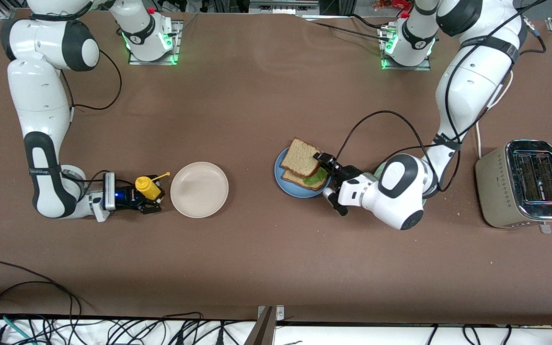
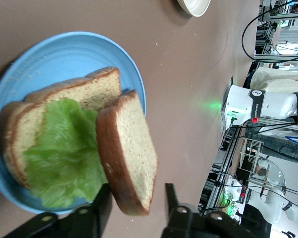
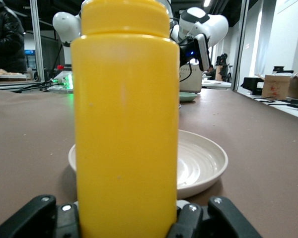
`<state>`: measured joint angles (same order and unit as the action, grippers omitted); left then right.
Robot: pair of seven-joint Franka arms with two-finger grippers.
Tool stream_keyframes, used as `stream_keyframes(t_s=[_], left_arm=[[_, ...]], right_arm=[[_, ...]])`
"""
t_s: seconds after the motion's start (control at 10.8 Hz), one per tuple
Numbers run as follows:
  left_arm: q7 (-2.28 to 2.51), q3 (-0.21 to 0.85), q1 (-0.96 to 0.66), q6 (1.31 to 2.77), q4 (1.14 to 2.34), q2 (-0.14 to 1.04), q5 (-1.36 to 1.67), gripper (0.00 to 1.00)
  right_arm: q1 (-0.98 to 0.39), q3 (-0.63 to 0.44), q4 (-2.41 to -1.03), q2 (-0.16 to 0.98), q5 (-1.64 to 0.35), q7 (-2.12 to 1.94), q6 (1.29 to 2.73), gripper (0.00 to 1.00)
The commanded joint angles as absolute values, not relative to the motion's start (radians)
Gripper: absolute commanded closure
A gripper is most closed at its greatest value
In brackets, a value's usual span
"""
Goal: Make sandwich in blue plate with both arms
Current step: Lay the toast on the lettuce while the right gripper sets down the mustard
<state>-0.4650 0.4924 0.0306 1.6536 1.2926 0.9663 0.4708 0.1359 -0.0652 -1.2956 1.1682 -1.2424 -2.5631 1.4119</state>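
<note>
Wholemeal top slice (image 1: 301, 157) leans over the blue plate (image 1: 283, 184) in the front view, just released by the left gripper (image 1: 326, 172); the left wrist view shows lettuce (image 2: 64, 153) beneath; the right wrist view shows the right gripper (image 3: 126, 215) clamping a yellow bottle (image 3: 125, 119) beside the beige plate (image 3: 201, 166).

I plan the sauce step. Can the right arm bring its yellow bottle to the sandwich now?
Probably not yet: the left claw has just let go of the top bread slice and is still at the sandwich.
</note>
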Motion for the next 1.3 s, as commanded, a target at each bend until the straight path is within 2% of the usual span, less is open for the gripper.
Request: stream_keyframes(t_s=[0.0,0.09,0.19,0.65,0.93,1.02,1.21], left_arm=[[-0.523,0.469,0.051,1.655,1.29,0.943,0.491,0.0],[-0.523,0.469,0.058,1.654,1.289,0.931,0.468,0.0],[-0.52,0.469,0.066,1.651,1.284,0.91,0.424,0.0],[-0.448,0.469,0.127,1.477,1.281,0.691,0.203,0.0],[-0.315,0.469,0.104,1.42,1.293,0.531,0.046,0.0],[-0.307,0.451,0.088,1.42,1.298,0.462,0.0,0.0],[-0.302,0.32,-0.009,1.398,1.307,0.35,-0.04,0.0]], right_arm=[[0.153,-0.051,-1.267,1.216,-1.317,-2.571,1.404,0.76],[0.155,-0.051,-1.266,1.216,-1.344,-2.572,1.404,0.55],[0.156,-0.051,-1.266,1.216,-1.35,-2.579,1.401,0.01],[0.164,-0.058,-1.266,1.215,-1.373,-2.576,1.373,0.0],[0.17,-0.124,-1.264,1.203,-1.352,-2.571,1.332,0.0],[0.17,-0.147,-1.264,1.194,-1.335,-2.569,1.313,0.0],[0.175,-0.207,-1.264,1.16,-1.284,-2.566,1.276,0.0]])
